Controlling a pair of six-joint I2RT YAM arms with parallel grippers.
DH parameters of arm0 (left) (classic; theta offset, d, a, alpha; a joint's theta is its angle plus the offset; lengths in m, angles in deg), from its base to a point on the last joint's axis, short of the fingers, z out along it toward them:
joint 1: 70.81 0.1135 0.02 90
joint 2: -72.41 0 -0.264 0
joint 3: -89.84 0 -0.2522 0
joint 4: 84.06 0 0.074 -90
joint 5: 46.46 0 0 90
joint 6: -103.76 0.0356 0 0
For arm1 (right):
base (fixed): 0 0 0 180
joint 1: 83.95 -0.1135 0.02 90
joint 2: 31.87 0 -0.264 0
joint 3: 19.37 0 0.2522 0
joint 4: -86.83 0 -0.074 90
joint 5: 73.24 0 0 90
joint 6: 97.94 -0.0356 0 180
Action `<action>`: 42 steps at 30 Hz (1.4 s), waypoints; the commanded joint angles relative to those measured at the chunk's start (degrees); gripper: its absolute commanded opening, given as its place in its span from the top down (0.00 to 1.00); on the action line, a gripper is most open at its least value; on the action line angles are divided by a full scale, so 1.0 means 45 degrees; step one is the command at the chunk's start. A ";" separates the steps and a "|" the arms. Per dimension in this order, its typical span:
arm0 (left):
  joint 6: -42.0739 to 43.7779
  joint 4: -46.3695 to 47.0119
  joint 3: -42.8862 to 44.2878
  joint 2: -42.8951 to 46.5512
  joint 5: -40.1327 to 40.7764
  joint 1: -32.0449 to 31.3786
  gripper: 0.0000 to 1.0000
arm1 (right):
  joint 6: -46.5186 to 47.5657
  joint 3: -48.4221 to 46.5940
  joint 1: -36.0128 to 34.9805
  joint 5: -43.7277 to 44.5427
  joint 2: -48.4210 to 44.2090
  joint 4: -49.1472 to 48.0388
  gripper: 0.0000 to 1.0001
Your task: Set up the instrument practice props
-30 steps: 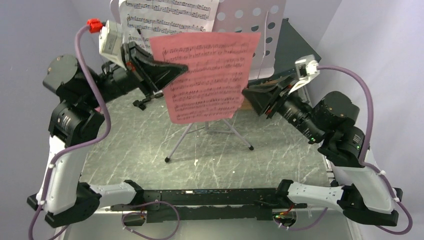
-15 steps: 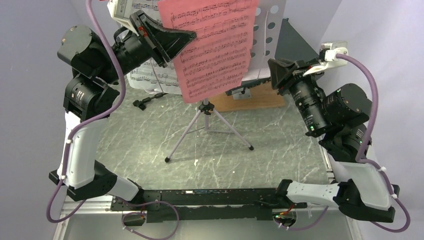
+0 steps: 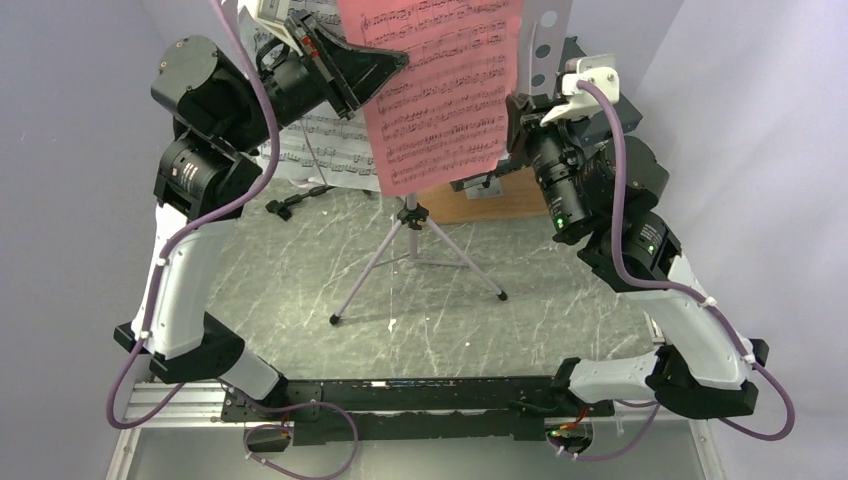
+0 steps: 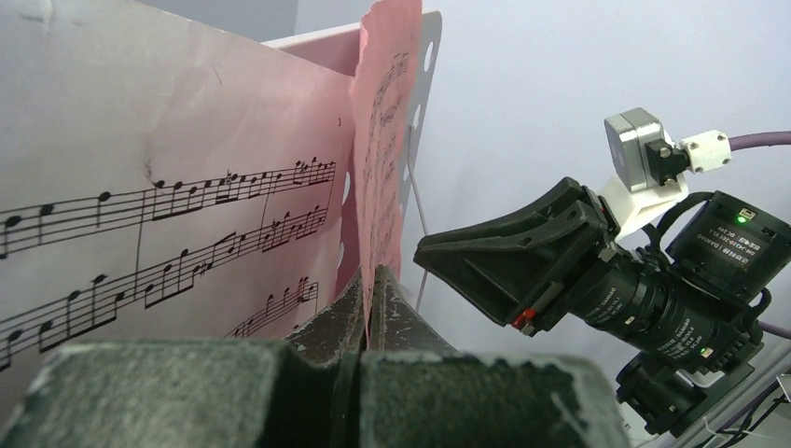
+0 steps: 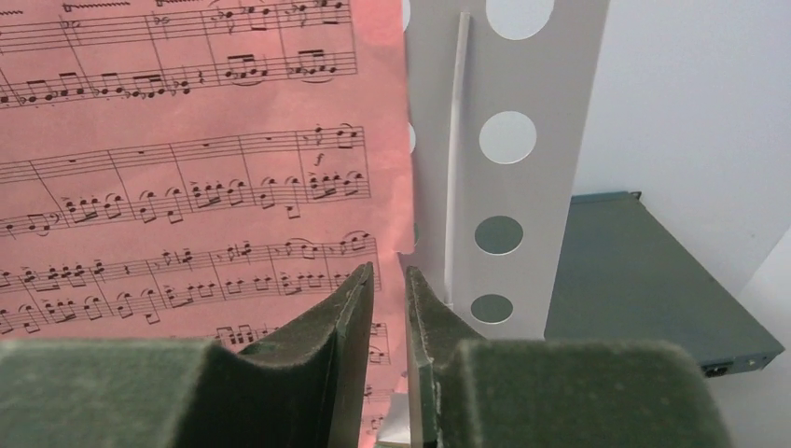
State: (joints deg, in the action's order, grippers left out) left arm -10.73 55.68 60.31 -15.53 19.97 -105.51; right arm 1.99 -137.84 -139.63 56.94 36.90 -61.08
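Jaws of the left gripper [image 4: 370, 280] are shown pressed together on the left edge of the pink music sheet [image 3: 445, 90], which is pinched between the fingertips and held upright, high above the table [image 3: 300, 290]. Jaws of the right gripper [image 5: 387, 280] are shown narrow but parted, with a slim gap visible between the two padded fingers [image 5: 345, 308]. The lower right edge of the pink music sheet is seen in line with that gap. Whether either pad is touching the paper cannot be told.

In the top view both arms are seen raised, the left gripper meeting the sheet from the left and the right gripper from the right. The pink music sheet is held in front of the pale lavender perforated desk [image 3: 545, 20] and most of the desk is covered by it. In the right wrist view a strip of the desk with round holes is exposed just beside the sheet's right edge.

A white music sheet [image 3: 320, 140] is seen to the left of the pink one and lower, partly hidden by the left arm. The silver tripod [image 3: 415, 250] is shown standing on the table below the desk with its legs spread. A wooden board [image 3: 500, 205] is seen lying behind the tripod, to the right. A dark flat box [image 5: 644, 280] is seen beyond the desk's right edge.
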 commanded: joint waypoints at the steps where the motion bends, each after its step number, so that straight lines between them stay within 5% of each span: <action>1: 0.0099 0.0549 0.0661 -0.0257 0.0086 -0.0181 1.00 | 0.0586 -0.0386 0.0039 0.0180 -0.0150 -0.0984 0.83; 6: 0.0527 0.0261 0.1061 -0.0432 0.0393 -0.0365 1.00 | 0.1233 0.0420 0.0050 -0.0017 -0.0463 -0.1886 1.00; 16: 0.0891 0.0277 0.1174 -0.0579 0.0627 -0.0489 1.00 | 0.1433 0.1066 0.0069 -0.0266 -0.0984 -0.2144 1.00; 19: 0.0906 0.0351 0.1010 -0.0508 0.0649 -0.0492 1.00 | 0.1426 0.1523 0.0098 0.0107 -0.1323 -0.2451 0.67; 20: 0.0911 0.0378 0.0964 -0.0503 0.0666 -0.0502 1.00 | 0.1557 0.1695 0.0121 0.0230 -0.1461 -0.2664 0.64; 42: 0.1485 0.0198 0.0998 -0.0567 0.1352 -0.0549 1.00 | 0.1035 0.0941 0.1590 -0.0777 -0.0485 -0.2273 0.63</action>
State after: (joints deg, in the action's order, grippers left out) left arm -5.92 55.33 63.45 -18.22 24.41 -107.67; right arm 8.66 -131.45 -133.38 55.24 34.91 -71.84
